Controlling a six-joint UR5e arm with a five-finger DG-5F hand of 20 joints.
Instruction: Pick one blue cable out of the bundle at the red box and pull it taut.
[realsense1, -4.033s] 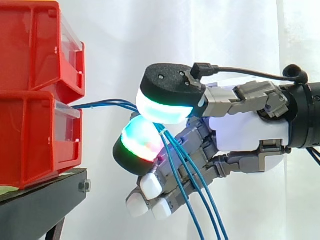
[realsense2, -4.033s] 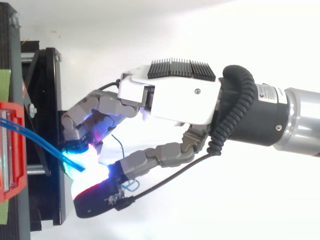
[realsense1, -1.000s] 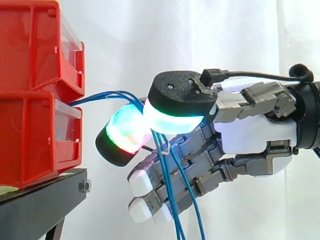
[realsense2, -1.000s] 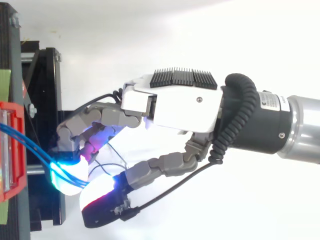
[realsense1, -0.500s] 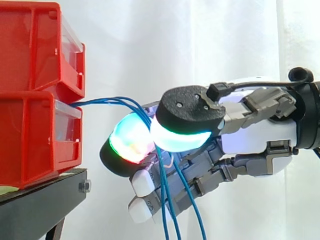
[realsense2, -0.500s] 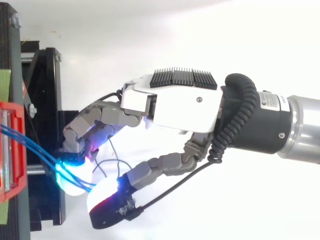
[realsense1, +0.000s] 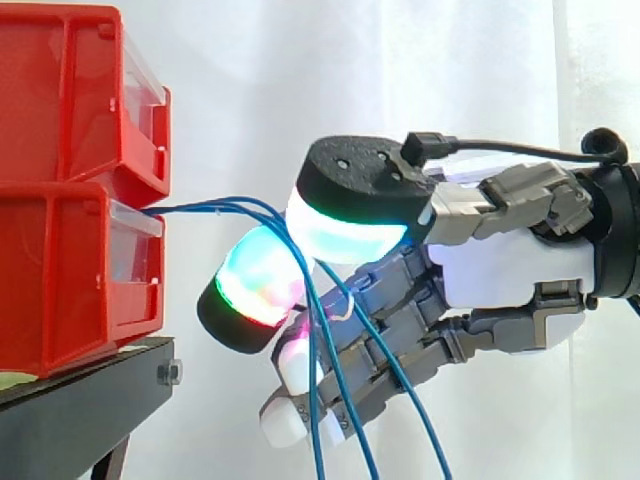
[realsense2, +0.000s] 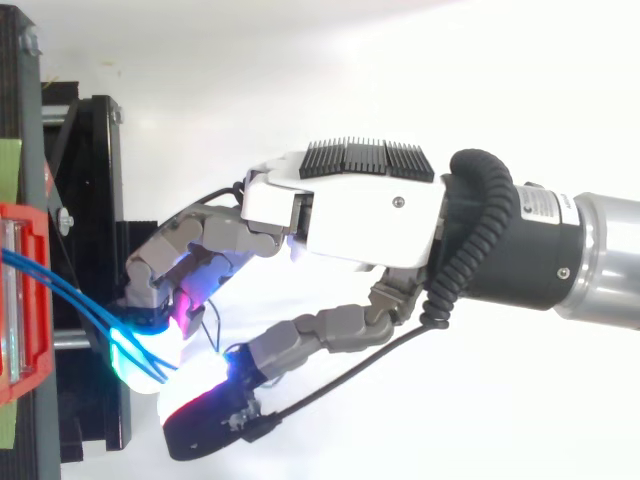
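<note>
Three thin blue cables (realsense1: 215, 207) leave the lower red bin (realsense1: 60, 270) and run level to the right. They bend down between the thumb's big cyan-green pad (realsense1: 350, 225) and a green-red fingertip pad (realsense1: 250, 285). Below that they hang slack in front of the lower fingers. My hand (realsense1: 500, 270) comes in from the right with its fingers curled, and the thumb and that fingertip close round the cables. From above, the cables (realsense2: 60, 290) cross from the bin (realsense2: 20, 300) to the glowing pads (realsense2: 140, 355) of the hand (realsense2: 360, 210).
A second red bin (realsense1: 60, 90) sits stacked on the lower one, both on a black stand (realsense1: 80, 400) at the left. A white curtain (realsense1: 300, 70) hangs behind. Open space lies to the right of the bins and under the hand.
The thumb pad has risen a little and moved left over the cables since half a second ago. The hanging cable ends have spread apart. One lower fingertip now glows magenta.
</note>
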